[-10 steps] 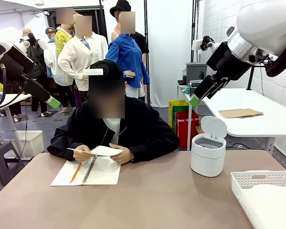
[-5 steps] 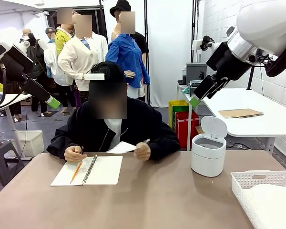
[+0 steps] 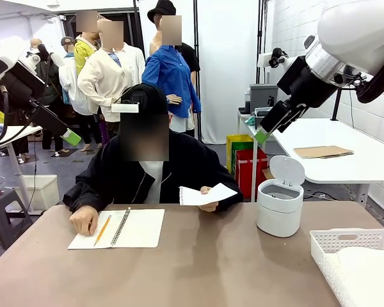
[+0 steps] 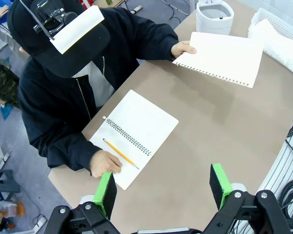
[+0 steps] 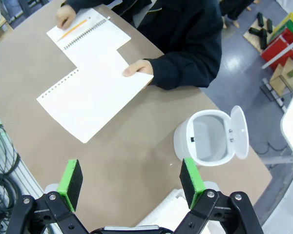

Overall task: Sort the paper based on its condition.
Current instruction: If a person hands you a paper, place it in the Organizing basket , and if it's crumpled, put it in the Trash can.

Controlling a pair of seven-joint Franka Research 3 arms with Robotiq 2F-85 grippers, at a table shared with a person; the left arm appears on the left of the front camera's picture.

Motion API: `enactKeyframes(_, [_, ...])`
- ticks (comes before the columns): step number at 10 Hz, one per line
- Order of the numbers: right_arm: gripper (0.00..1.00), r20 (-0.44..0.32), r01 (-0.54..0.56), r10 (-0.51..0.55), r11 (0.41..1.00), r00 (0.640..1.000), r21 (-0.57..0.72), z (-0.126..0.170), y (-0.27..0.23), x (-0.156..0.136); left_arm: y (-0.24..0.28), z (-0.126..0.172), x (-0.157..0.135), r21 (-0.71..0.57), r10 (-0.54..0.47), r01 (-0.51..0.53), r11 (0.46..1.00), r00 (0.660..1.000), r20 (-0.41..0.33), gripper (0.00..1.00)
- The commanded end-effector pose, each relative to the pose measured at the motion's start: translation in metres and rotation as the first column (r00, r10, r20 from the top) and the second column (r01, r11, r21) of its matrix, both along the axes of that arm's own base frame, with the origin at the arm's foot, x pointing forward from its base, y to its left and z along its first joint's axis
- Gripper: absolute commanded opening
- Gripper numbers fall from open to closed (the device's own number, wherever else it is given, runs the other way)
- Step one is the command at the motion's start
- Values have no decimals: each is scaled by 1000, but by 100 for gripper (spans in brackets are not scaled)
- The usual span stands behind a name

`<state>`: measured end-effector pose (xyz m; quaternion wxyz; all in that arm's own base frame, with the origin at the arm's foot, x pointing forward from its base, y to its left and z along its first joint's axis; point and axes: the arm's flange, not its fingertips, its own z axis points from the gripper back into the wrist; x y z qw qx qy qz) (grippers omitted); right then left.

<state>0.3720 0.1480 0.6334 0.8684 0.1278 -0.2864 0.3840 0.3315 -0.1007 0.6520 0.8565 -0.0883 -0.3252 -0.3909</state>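
Observation:
Across the table, a person's hand holds up a loose white sheet of paper (image 3: 205,195) with a perforated edge. The same paper (image 4: 224,57) hangs above the tabletop toward the bin in the left wrist view, and the paper (image 5: 95,95) is flat and smooth in the right wrist view. My left gripper (image 3: 69,135) is raised high at the left, and the left gripper (image 4: 163,185) is open and holds nothing. My right gripper (image 3: 262,134) is raised high at the right, and the right gripper (image 5: 131,178) is open and holds nothing.
An open spiral notebook (image 3: 118,228) with a pencil (image 3: 102,230) lies before the person, whose other hand rests on it. A white bin (image 3: 280,204) stands with its lid up at the right. A white basket (image 3: 352,235) at the near right holds white sheets.
The person has taken the sheet off the notebook and carried it to picture right, now holding it up in one hand. Both arms have stayed still.

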Motion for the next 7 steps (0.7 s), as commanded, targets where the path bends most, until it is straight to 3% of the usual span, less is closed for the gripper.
enactKeyframes(1, [100,-1,-1,1,1000,1000,0,-1,0,0,-2,1,-2,1,14,-14,1000,1000,-1,100])
enactKeyframes(7, [100,-1,-1,1,1000,1000,0,-1,0,0,-2,1,-2,1,14,-14,1000,1000,-1,100])
